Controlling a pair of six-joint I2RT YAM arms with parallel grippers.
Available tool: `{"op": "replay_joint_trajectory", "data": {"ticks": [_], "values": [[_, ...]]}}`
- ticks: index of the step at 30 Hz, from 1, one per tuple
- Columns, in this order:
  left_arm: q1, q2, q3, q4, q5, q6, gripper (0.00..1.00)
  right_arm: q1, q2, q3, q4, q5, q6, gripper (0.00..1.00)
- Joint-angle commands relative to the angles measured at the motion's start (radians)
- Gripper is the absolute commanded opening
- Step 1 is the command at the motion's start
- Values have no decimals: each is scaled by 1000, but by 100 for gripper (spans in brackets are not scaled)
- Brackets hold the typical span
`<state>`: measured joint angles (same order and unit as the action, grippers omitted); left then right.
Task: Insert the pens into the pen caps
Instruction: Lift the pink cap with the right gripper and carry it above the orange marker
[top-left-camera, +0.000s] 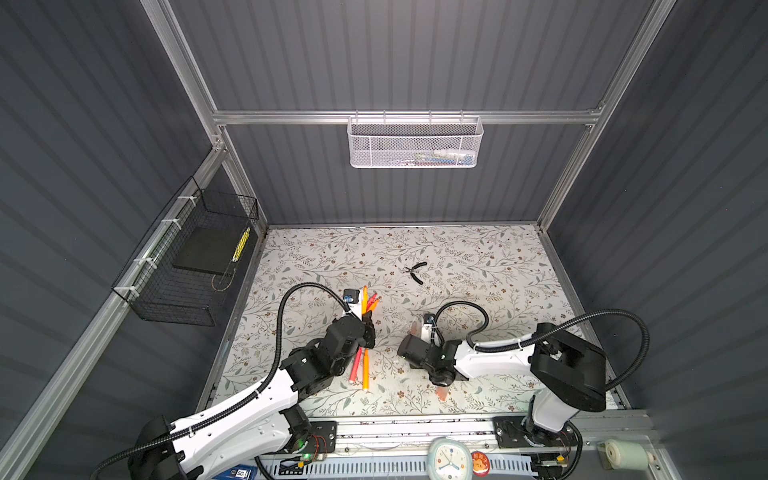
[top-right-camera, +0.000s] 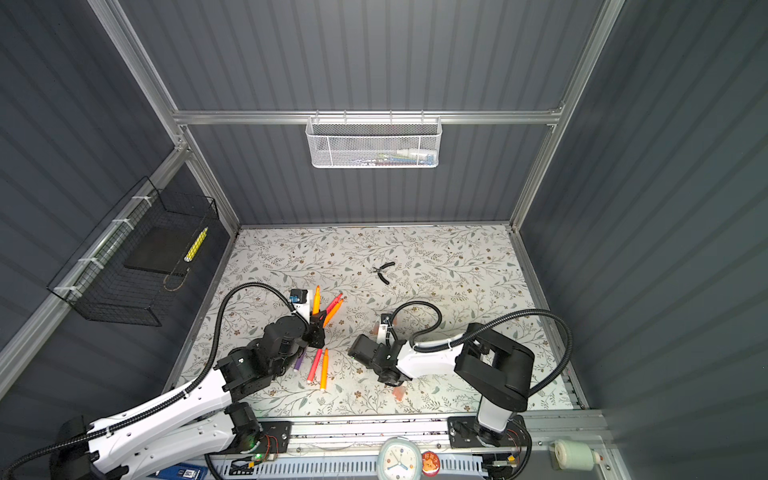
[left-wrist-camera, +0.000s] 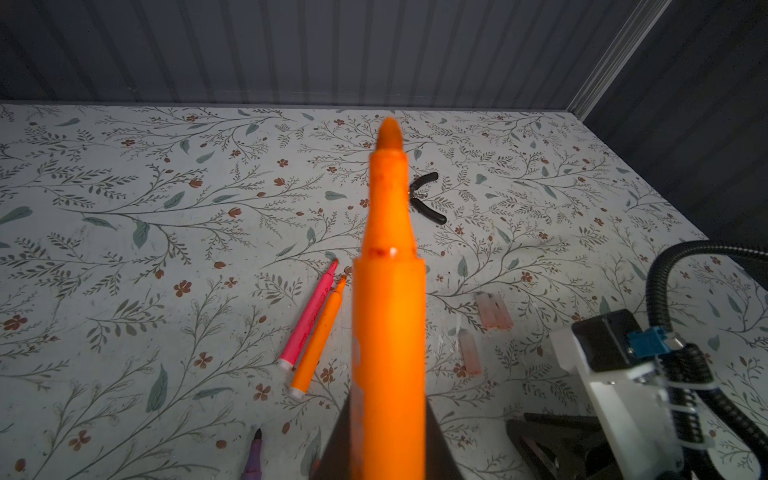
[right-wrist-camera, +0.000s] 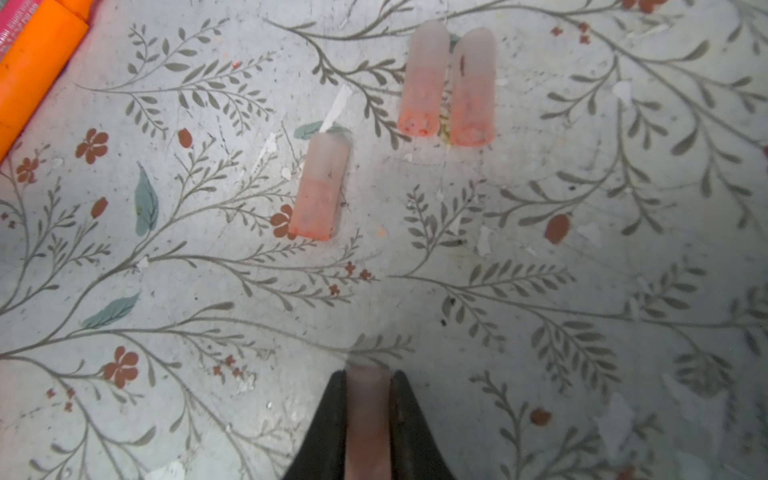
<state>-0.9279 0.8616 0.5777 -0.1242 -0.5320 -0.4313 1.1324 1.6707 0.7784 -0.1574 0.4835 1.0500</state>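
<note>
My left gripper (left-wrist-camera: 388, 419) is shut on an orange pen (left-wrist-camera: 388, 291), which it holds off the table with the tip pointing away; both top views show this held pen (top-left-camera: 365, 298) (top-right-camera: 316, 299). My right gripper (right-wrist-camera: 368, 380) is shut on a pinkish pen cap (right-wrist-camera: 368, 415) low over the table. Three more caps lie ahead of it, one alone (right-wrist-camera: 320, 191) and two side by side (right-wrist-camera: 449, 83). Loose pens lie on the table: a pink one (top-right-camera: 314, 365), an orange one (top-right-camera: 323, 370), a purple one (top-right-camera: 299, 359), and a pink and orange pair (top-right-camera: 333, 307).
Black-handled pliers (top-left-camera: 417, 271) lie further back on the floral table. Another cap (top-left-camera: 442, 392) lies near the front edge. A black wire basket (top-left-camera: 187, 266) hangs on the left wall and a white mesh basket (top-left-camera: 415, 143) on the back wall.
</note>
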Motion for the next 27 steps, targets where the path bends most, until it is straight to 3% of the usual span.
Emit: {"op": "replay_joint_trajectory", "data": {"ticks": [1, 7, 12, 16, 20, 27], "values": [[4, -35, 27, -53, -47, -30, 0, -9, -60, -62, -33, -45, 25, 10], [4, -36, 117, -141, 151, -147, 0, -25, -312, -126, -8, 35, 15, 5], [4, -11, 131, -113, 299, -159, 0, -75, -540, -231, 97, 39, -41, 5], [3, 43, 75, 27, 425, -154, 0, -119, -741, -316, 193, 22, -105, 1], [2, 97, 67, 126, 574, -88, 0, -159, -858, -316, 166, 30, -143, 0], [1, 146, 31, 270, 661, -94, 0, -230, -957, -296, 165, 16, -183, 0]]}}
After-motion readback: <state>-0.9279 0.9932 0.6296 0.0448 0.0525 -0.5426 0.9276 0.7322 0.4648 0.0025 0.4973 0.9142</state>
